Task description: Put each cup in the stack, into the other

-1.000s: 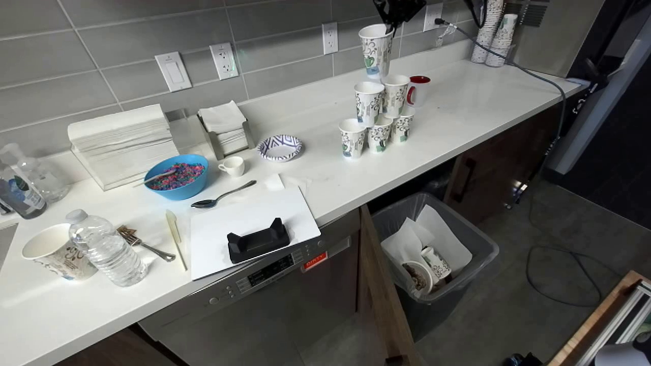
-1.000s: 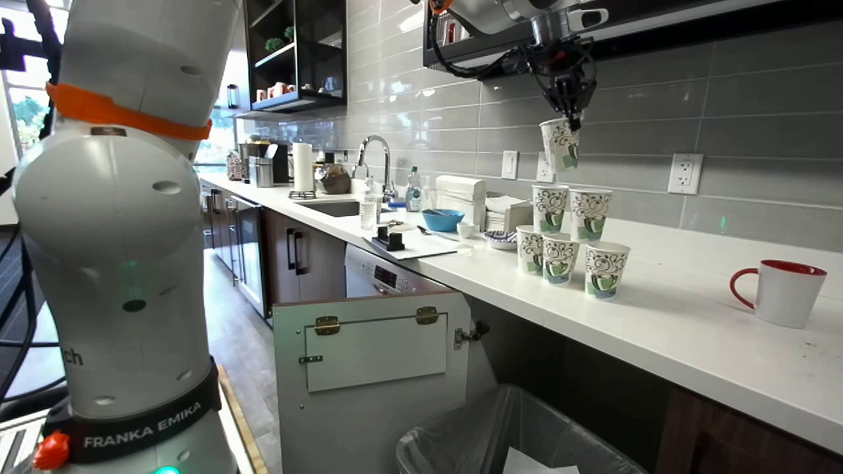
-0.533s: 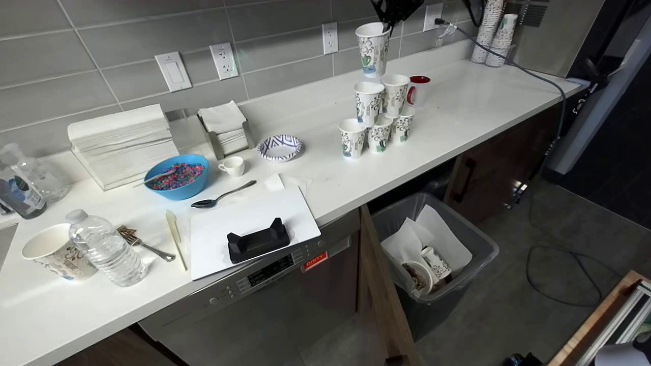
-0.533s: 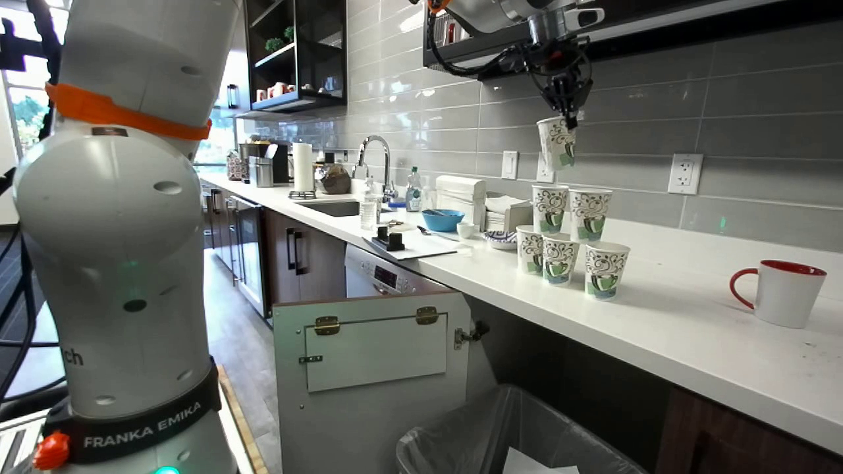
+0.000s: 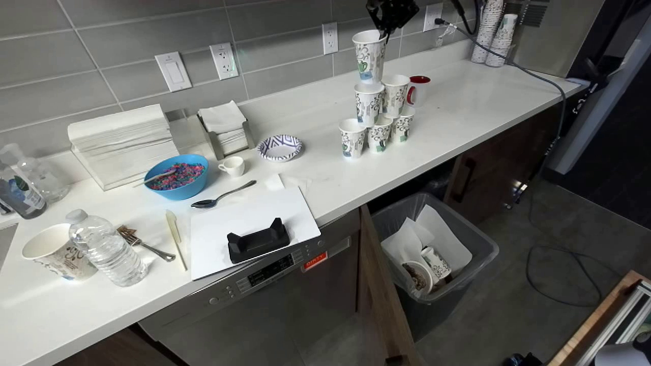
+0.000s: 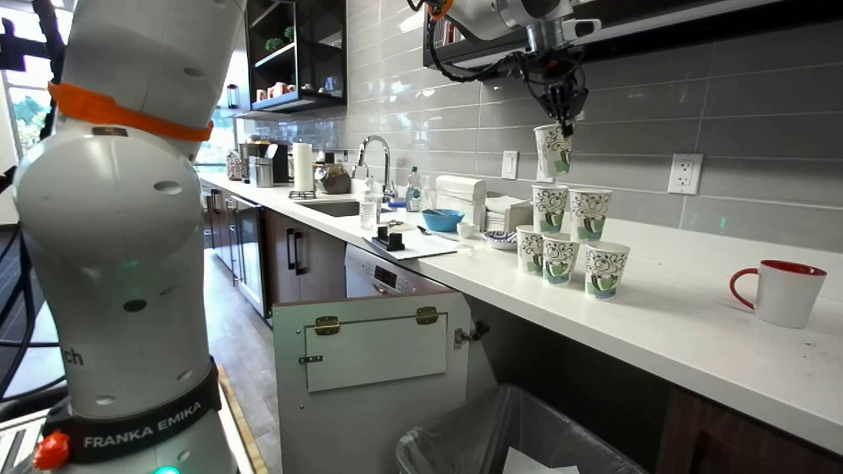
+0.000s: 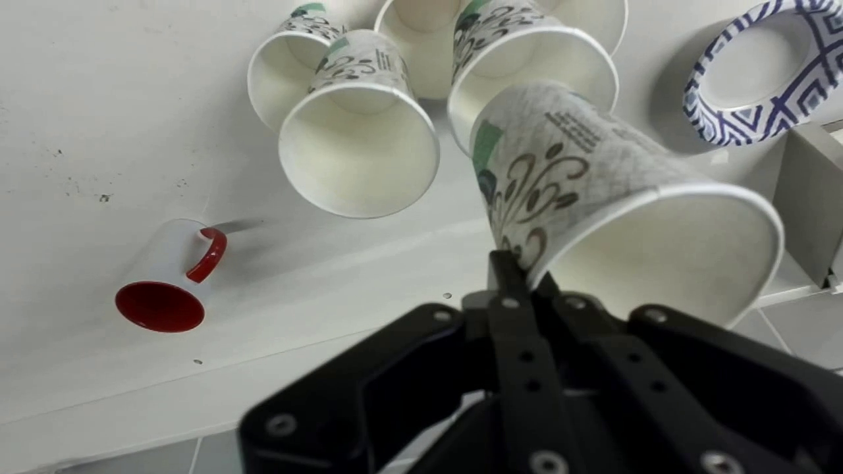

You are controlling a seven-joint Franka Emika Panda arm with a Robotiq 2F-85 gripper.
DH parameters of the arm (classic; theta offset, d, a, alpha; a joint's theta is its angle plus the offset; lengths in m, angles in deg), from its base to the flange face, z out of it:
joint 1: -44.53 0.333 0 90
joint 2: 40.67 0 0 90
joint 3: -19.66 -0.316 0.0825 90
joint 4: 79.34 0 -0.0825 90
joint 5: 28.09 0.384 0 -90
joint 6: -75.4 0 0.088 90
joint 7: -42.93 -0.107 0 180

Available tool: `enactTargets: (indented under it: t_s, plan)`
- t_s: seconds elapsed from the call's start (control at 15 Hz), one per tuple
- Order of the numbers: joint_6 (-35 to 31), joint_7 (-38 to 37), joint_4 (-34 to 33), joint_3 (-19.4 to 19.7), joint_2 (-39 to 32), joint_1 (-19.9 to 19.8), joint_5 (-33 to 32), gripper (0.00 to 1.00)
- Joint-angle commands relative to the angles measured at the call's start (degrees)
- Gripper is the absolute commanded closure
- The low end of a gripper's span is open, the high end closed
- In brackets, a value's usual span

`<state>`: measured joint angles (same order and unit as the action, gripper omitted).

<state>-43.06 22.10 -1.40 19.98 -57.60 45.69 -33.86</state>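
Note:
My gripper (image 7: 529, 276) is shut on the wall of a white patterned cup (image 7: 546, 164), one finger outside and one inside its rim. Held upright with a slight tilt, this cup (image 6: 552, 155) hangs over the left upper cup (image 6: 549, 210) of the stack, with a narrow gap below it in an exterior view. Beside that one stands another upper cup (image 6: 589, 214). Both rest on a bottom row of three cups, the middle one (image 6: 560, 260) between its neighbours. From the wrist, the open mouths of the stack's cups face the camera, and the held cup partly covers one (image 7: 533, 66).
A white mug with red inside (image 6: 790, 293) stands on the counter near the stack. A patterned bowl (image 5: 279, 147) and a napkin holder (image 5: 224, 124) lie on the opposite side. Behind runs the tiled wall (image 6: 632, 131). A bin (image 5: 488, 249) sits below the counter's front edge.
My gripper and the held cup have shifted to the left in both exterior views. In the last half second they have come down closer to the upper cup. The stack has not moved.

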Motion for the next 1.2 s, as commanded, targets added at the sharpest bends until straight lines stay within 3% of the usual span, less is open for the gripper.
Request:
enactTargets:
  t_s: [0.0, 1.13]
  plan:
    - [-0.19, -1.59, -0.36, -0.2, -0.95, -0.02, 1.09, 0.99]
    - [-0.1, -2.03, 0.04, 0.79, -1.83, 0.4, 3.65, 0.99]
